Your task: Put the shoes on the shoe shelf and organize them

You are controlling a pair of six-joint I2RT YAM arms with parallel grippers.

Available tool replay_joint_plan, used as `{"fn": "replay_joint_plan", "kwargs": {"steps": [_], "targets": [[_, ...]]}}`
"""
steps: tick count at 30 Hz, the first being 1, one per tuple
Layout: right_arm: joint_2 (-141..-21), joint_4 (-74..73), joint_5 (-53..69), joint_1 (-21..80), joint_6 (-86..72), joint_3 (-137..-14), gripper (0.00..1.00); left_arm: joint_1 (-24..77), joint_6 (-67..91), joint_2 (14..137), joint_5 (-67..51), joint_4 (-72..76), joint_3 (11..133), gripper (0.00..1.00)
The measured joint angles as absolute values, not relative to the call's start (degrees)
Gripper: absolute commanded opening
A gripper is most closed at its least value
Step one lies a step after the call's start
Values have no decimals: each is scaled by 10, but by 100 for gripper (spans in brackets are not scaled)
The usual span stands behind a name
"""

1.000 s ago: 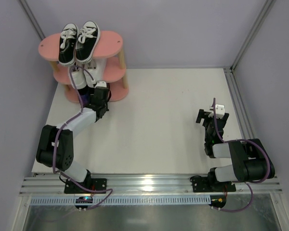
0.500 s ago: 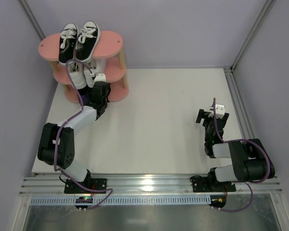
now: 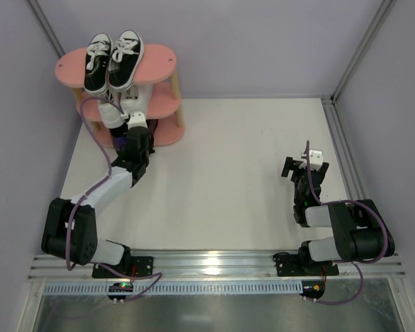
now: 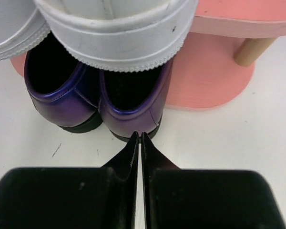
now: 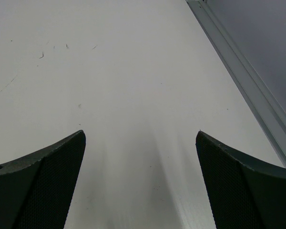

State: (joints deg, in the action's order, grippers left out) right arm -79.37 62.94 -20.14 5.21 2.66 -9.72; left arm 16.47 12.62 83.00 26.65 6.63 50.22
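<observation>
Down at the left gripper (image 4: pixel 137 136), found the jaws clenched flat against each other, gripping nothing, tips aimed square at the heels of the dark purple glossy shoes (image 4: pixel 130 109). Put the tips just short of the right-hand heel; could not tell whether finger and shoe actually touched. Saw the pair snug side by side, heels toward the wrist camera, toes tucked in on the lowest tier of the shoe shelf (image 4: pixel 207 76), heels out past that pink board's front edge. Looked one level up and caught the white sneakers (image 4: pixel 118 45) on the middle board, ribbed soles jutting out directly over the purple pair. From the top view, picked out the black canvas sneakers (image 3: pixel 113 59) side by side on the middle of the top board. Traced the left arm (image 3: pixel 111 183) stretched from its base to the foot of the shelf, at the far left corner of the table (image 3: pixel 228 173). Swung over to the right gripper (image 5: pixel 140 136): jaws spread wide, released, nothing between them, only white tabletop below. Placed it on the right side of the table, well apart from the shelf and every shoe, near the metal rail (image 5: pixel 238 71) along that edge.
</observation>
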Motion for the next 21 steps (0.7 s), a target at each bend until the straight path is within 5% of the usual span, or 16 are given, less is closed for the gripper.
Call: {"fn": "replay_joint_plan", "kwargs": {"steps": [21], "targets": [[-794,629,-201,52,27,-97,97,252,243,523,98,-33,410,0]]}}
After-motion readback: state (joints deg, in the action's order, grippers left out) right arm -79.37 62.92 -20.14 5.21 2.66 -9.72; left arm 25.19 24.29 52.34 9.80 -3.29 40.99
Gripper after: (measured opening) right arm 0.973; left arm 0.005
